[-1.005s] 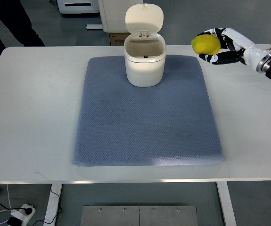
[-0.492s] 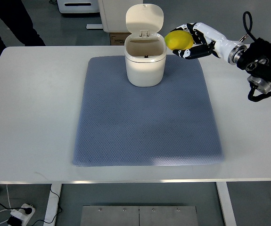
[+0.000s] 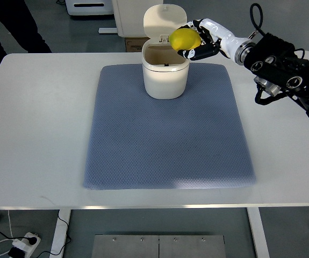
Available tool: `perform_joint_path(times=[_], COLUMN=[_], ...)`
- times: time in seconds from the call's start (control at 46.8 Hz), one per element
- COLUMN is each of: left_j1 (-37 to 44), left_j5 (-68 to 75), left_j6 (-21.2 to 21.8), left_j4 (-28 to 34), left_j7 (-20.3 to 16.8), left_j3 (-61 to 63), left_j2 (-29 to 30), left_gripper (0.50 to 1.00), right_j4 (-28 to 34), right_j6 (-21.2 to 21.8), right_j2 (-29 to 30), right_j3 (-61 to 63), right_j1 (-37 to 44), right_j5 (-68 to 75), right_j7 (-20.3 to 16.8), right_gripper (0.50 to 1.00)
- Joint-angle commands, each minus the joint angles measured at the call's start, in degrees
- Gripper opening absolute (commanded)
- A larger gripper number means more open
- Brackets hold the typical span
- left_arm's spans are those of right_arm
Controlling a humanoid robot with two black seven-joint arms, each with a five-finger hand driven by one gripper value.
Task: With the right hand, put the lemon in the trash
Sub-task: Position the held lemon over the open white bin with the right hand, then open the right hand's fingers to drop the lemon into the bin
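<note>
A yellow lemon (image 3: 183,39) is held in my right hand (image 3: 196,41), whose fingers are curled around it. The hand holds it above the right rim of the small white trash bin (image 3: 165,75). The bin stands at the back of a blue-grey mat (image 3: 167,134), and its lid (image 3: 164,21) is flipped open and stands upright behind it. My right arm (image 3: 283,67) comes in from the right edge. My left arm does not show.
The mat lies on a white table (image 3: 36,123). A person's dark legs (image 3: 9,27) stand beyond the table's far left corner. A cardboard box (image 3: 134,44) and white equipment sit on the floor behind the bin.
My right hand has moved left with the lemon, from over the table's back right to the bin's right rim. The arm has come further into view.
</note>
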Motion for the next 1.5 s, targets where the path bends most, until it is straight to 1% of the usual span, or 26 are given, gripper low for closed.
perform_joint_path(times=[0.0,0.278,0.449,0.62,0.727,0.813,0.856,0.941,1.048,1.112,1.176,1.198,1.476], left_j1=[0.0,0.0,0.0,0.0,0.0,0.0,0.0,0.0,0.0,0.0,0.0,0.0,0.0], left_j5=[0.0,0.0,0.0,0.0,0.0,0.0,0.0,0.0,0.0,0.0,0.0,0.0,0.0], left_j6=[0.0,0.0,0.0,0.0,0.0,-0.1,0.0,-0.1,0.0,0.0,-0.1,0.0,0.0], left_j4=[0.0,0.0,0.0,0.0,0.0,0.0,0.0,0.0,0.0,0.0,0.0,0.0,0.0], left_j7=[0.0,0.0,0.0,0.0,0.0,0.0,0.0,0.0,0.0,0.0,0.0,0.0,0.0], left_j3=[0.0,0.0,0.0,0.0,0.0,0.0,0.0,0.0,0.0,0.0,0.0,0.0,0.0], left_j2=[0.0,0.0,0.0,0.0,0.0,0.0,0.0,0.0,0.0,0.0,0.0,0.0,0.0], left_gripper=[1.0,1.0,1.0,1.0,1.0,1.0,1.0,1.0,1.0,1.0,1.0,1.0,1.0], right_j4=[-2.0,-2.7,-3.2,-7.3,-7.8,-7.8,-7.8,-7.9,-8.0,-8.0,-8.0,-8.0,-7.9], right_j6=[0.0,0.0,-0.1,0.0,0.0,0.0,-0.1,-0.1,-0.3,-0.3,-0.4,-0.3,-0.3], right_j2=[1.4,2.9,4.8,7.6,8.1,8.1,8.1,8.1,8.1,8.1,8.1,8.1,7.9], right_j3=[0.0,-0.1,-0.1,-0.1,-0.1,-0.1,-0.1,-0.1,-0.1,-0.1,-0.1,-0.1,-0.1], right_j1=[0.0,0.0,0.0,-0.1,-0.1,0.0,0.0,0.0,0.0,0.0,0.0,0.0,0.0], right_j5=[0.8,1.6,1.6,1.6,1.6,1.6,1.6,1.6,1.6,1.6,1.6,1.5,1.5], right_j7=[-1.0,-1.4,-3.1,-3.2,-3.2,-3.2,-3.2,-3.3,-4.3,-4.4,-4.3,-4.3,-4.1], right_gripper=[0.5,0.5,0.5,0.5,0.531,0.583,0.625,0.688,0.828,0.922,0.979,0.985,0.989])
